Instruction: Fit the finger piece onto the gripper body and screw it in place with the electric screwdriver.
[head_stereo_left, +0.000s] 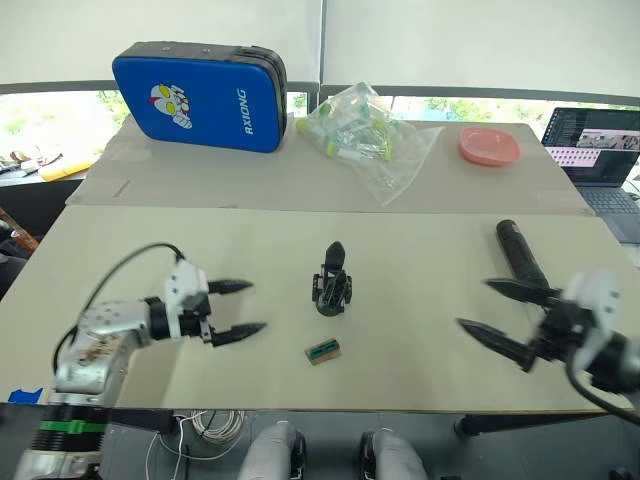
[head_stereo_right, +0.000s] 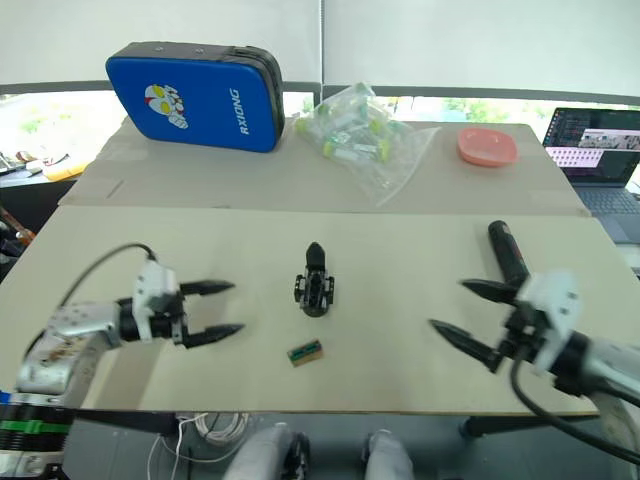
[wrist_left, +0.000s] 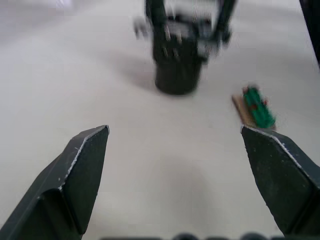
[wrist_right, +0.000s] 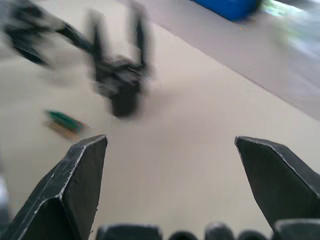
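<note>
Behind the table (head_stereo_left: 420, 375) runs a bright window, and along the table's far edge sit a blue zip case (head_stereo_left: 198, 97), a clear bag of small parts (head_stereo_left: 365, 128) and a pink dish (head_stereo_left: 488, 146); a laptop (head_stereo_left: 600, 150) stands off its far right corner.

Near the middle of the table stands the gripper body (head_stereo_left: 332, 282), upright on its round base with two pointed fingers rising from it. Just beside it, toward the near edge, lies a small tan-and-green block (head_stereo_left: 323, 351). The electric screwdriver (head_stereo_left: 520, 252) lies toward the right edge, its rounded end pointing to the far side; its bit end is hidden behind the right pincer. The finger piece is already set on the gripper body.

The left pincer (head_stereo_left: 233, 308) hovers over the table toward the left edge, fingers spread and empty, aimed at the gripper body. The right pincer (head_stereo_left: 505, 318) hovers near the right edge, just in front of the screwdriver, likewise spread wide and holding nothing.

By my reading the work is ready for the screwing: nothing is grasped, the finger piece is fitted, no screw driven. The next move likely calls for picking up the screwdriver, while the other arm steadies the body. The screwdriver seems well placed for the right pincer to take.
</note>
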